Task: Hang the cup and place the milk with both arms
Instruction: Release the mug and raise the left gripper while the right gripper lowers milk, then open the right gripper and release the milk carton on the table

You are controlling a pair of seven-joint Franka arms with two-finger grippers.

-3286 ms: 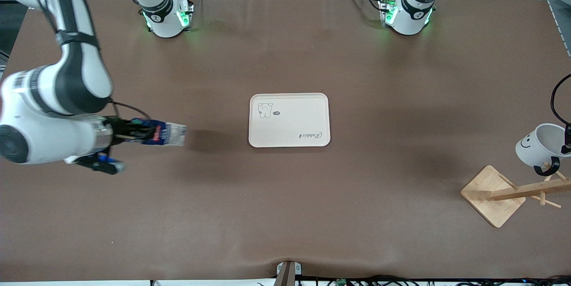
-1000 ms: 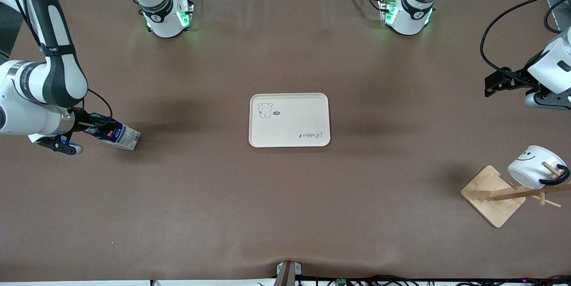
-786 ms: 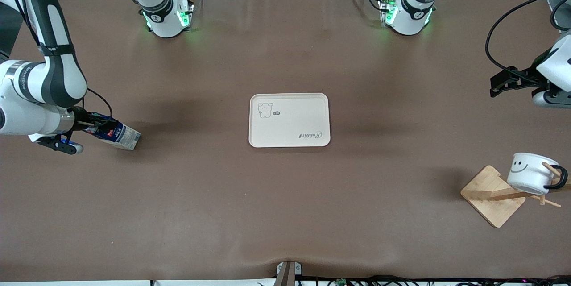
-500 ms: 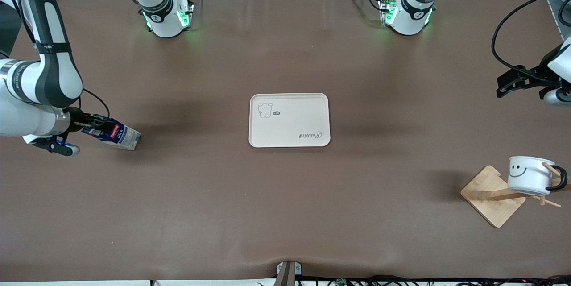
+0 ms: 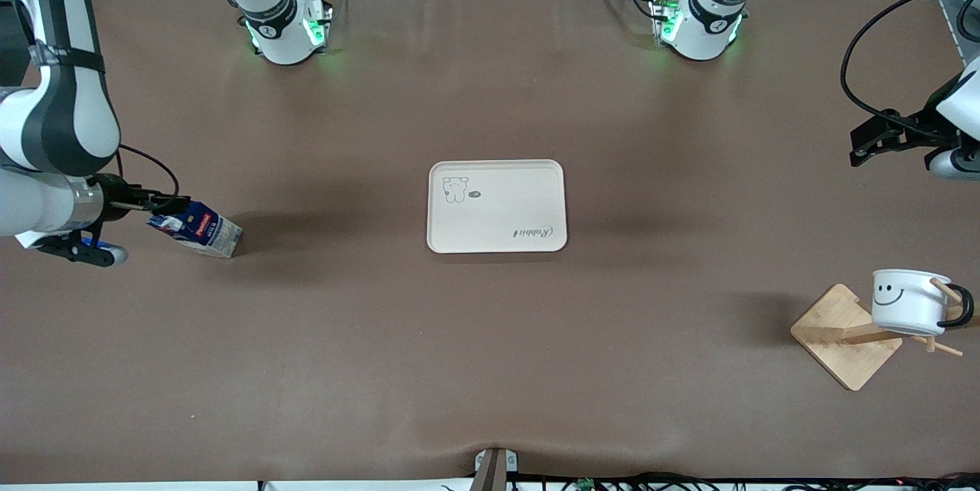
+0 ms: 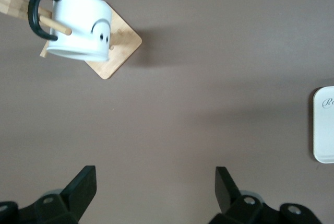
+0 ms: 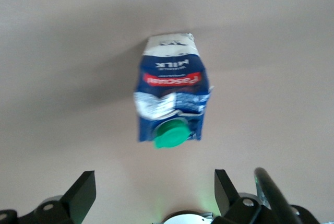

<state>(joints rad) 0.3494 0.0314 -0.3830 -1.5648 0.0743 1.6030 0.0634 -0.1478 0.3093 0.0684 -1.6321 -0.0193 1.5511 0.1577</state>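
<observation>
The white smiley cup point(image 5: 909, 301) hangs by its black handle on a peg of the wooden rack point(image 5: 842, 338) at the left arm's end; it also shows in the left wrist view point(image 6: 81, 25). My left gripper point(image 5: 869, 146) is open and empty, up over the table away from the rack point(image 6: 122, 46). The blue milk carton point(image 5: 197, 227) with its green cap stands upright on the table at the right arm's end. My right gripper point(image 5: 153, 204) is open just off its top, not touching it. In the right wrist view the milk point(image 7: 172, 98) lies clear of the right gripper point(image 7: 155, 192).
A cream tray point(image 5: 496, 206) with a bear print lies at the table's middle, with nothing on it; its edge shows in the left wrist view point(image 6: 324, 125). The arm bases stand along the table edge farthest from the front camera.
The right gripper set the milk down on the table, let go and drew back. The left gripper released the cup onto the rack peg and moved up and away; the cup settled.
</observation>
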